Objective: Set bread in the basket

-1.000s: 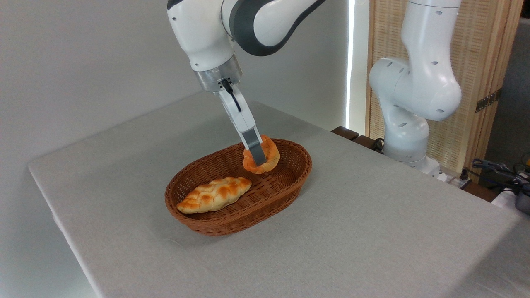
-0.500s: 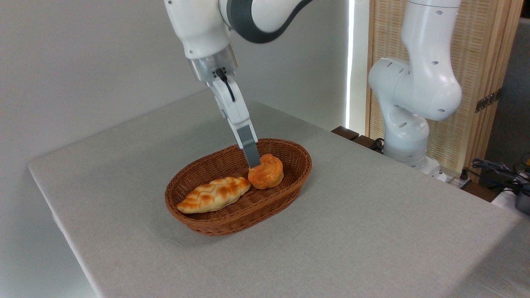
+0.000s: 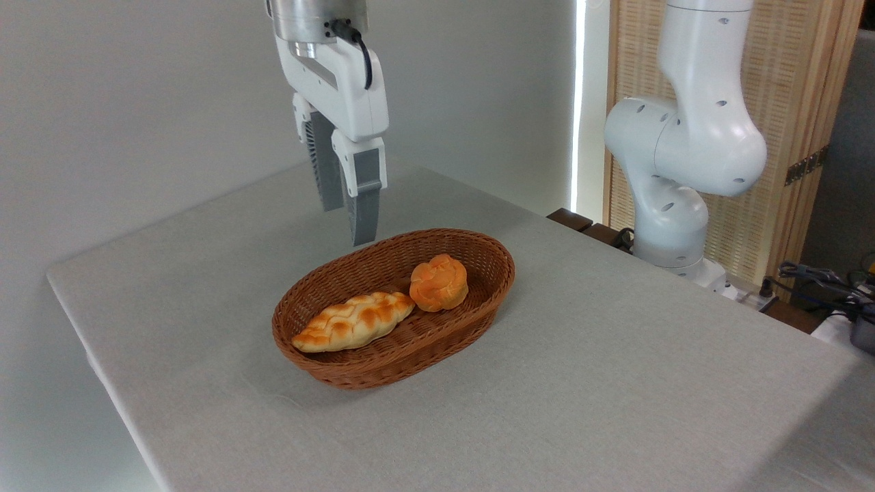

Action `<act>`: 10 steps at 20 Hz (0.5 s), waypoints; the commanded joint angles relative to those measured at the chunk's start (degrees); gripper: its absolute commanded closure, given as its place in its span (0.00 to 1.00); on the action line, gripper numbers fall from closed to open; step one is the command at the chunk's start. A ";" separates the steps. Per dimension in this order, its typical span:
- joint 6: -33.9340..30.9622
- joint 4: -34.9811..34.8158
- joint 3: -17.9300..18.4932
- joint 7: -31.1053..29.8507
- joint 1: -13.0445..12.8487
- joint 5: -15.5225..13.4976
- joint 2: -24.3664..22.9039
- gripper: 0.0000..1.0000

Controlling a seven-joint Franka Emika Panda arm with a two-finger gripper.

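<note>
Bread (image 3: 439, 283) resting inside the basket (image 3: 355, 374), at its far right end, knotted top facing up; being round, it shows no clear long axis. It lies just beside the tip of the braided loaf (image 3: 353, 320), which runs along the basket's length. Gripper (image 3: 348, 222) empty, fingers parted, raised above the basket's rear rim, judged clear since placement looks complete

A: Basket (image 3: 437, 342) — woven wicker, brown, ribbed, slight sheen. Inside it, bread (image 3: 439, 282) matt orange, knotted crust.

B: Under the basket, table (image 3: 615, 383) in grey matt cloth. Above it, gripper (image 3: 347, 222): glossy white plastic, grey fingers.
</note>
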 commanded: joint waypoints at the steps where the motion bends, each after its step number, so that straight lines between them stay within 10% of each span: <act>1: -4.26 8.94 3.71 -0.31 -0.23 -1.43 5.37 0.00; 10: -7.52 11.42 4.33 -6.29 -0.14 -0.98 6.78 0.00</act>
